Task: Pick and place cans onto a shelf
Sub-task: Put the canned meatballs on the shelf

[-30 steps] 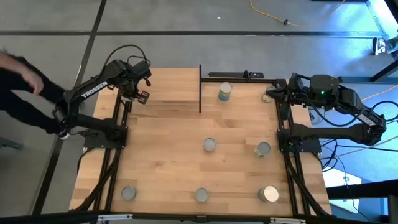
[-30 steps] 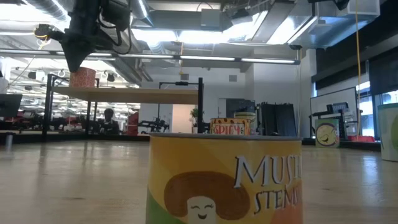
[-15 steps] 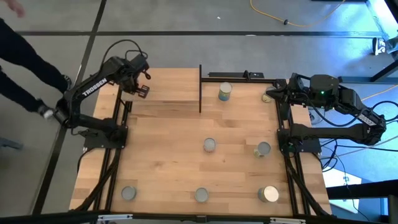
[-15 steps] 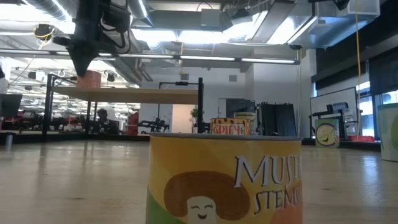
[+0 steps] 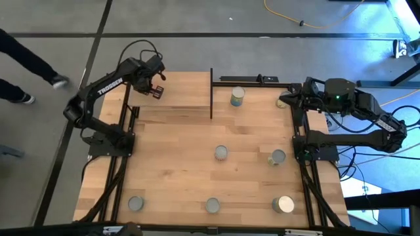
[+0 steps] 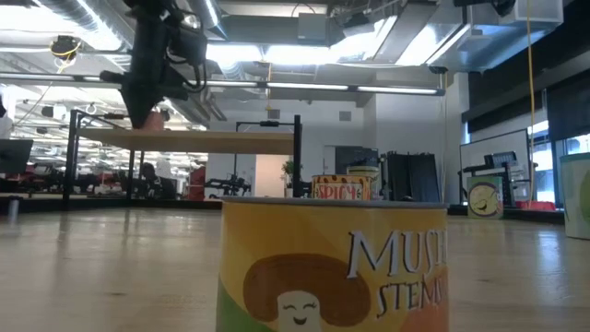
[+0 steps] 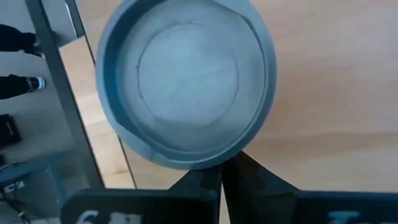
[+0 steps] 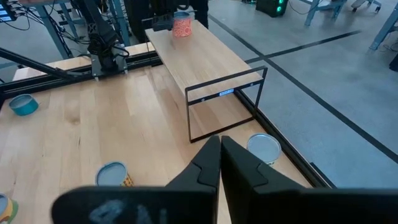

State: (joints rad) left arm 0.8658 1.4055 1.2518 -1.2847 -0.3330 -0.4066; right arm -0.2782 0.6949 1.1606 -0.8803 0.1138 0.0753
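Observation:
A red-labelled can (image 8: 181,26) stands upright on its base on the light-wood shelf (image 5: 184,92) near the shelf's left end. Its grey top (image 7: 186,81) fills the left wrist view. My left gripper (image 5: 157,90) is shut and hangs over that can, hiding it in the high view. My right gripper (image 5: 287,100) is shut and empty at the table's far right edge, next to a can (image 8: 264,148). Several more cans stand on the tabletop, among them one (image 5: 237,96) beside the shelf and the mushroom can (image 6: 332,267). My left gripper's shut fingertips (image 7: 221,177) lie against the edge of the can's rim (image 7: 186,163), coming from above and slanting down. The can stays upright on the shelf board. Whether the tips press the rim or only stand beside it cannot be told.
The shelf's black upright (image 5: 211,92) stands at its right end, with a second black frame (image 5: 252,80) along the far edge. Cans stand mid-table (image 5: 221,153), (image 5: 278,157) and along the near edge (image 5: 136,204), (image 5: 212,205), (image 5: 283,204). A person's legs (image 5: 26,59) show left of the table.
My left gripper has gone toward the table's right and far edges above the shelf, staying shut. The red can has slid along the shelf board toward the right with it, staying upright. The person at the left has stepped away from the table.

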